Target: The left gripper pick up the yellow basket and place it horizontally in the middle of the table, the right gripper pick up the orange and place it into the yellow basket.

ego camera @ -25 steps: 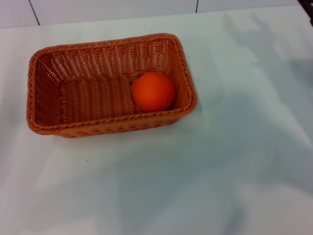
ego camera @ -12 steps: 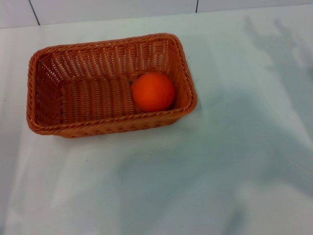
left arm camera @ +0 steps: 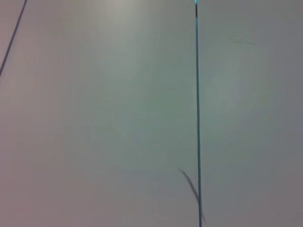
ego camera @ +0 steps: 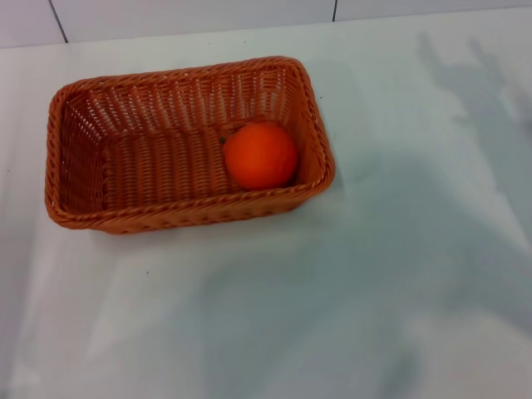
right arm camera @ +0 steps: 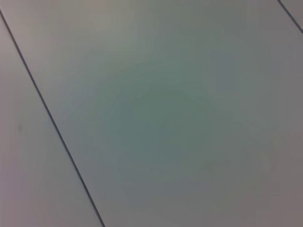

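The orange-brown basket [ego camera: 179, 141] looks like woven wicker, ribbed and rough, with a braided rim. The orange [ego camera: 260, 155] has smooth, slightly shiny skin. The table [ego camera: 349, 291] is plain, smooth white, faintly glossy.

A bare test bench, lab-like rather than homely; a plain white table [ego camera: 349, 316] fills the view; at 12 o'clock a pale panelled wall [ego camera: 191, 15] with thin dark seams [ego camera: 56, 20].

I found nothing readable — no text, label, brand, number or sign on anything before me.
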Controlling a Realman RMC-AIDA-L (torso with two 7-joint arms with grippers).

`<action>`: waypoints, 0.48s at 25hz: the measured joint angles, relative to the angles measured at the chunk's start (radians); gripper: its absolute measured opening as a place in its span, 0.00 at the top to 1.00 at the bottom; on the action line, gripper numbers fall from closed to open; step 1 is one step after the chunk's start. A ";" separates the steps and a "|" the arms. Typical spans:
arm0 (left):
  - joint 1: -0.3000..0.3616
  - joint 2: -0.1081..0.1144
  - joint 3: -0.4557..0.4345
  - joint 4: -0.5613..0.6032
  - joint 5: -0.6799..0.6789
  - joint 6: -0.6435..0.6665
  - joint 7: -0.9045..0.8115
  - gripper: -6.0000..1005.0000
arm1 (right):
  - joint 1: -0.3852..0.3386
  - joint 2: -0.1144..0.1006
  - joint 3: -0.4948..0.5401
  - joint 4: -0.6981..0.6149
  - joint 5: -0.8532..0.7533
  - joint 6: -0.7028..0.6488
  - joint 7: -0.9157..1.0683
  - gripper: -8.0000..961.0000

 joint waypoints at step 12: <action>0.014 0.002 0.000 -0.016 0.000 0.012 -0.028 0.42 | -0.004 0.002 0.002 0.014 0.000 0.000 0.000 0.03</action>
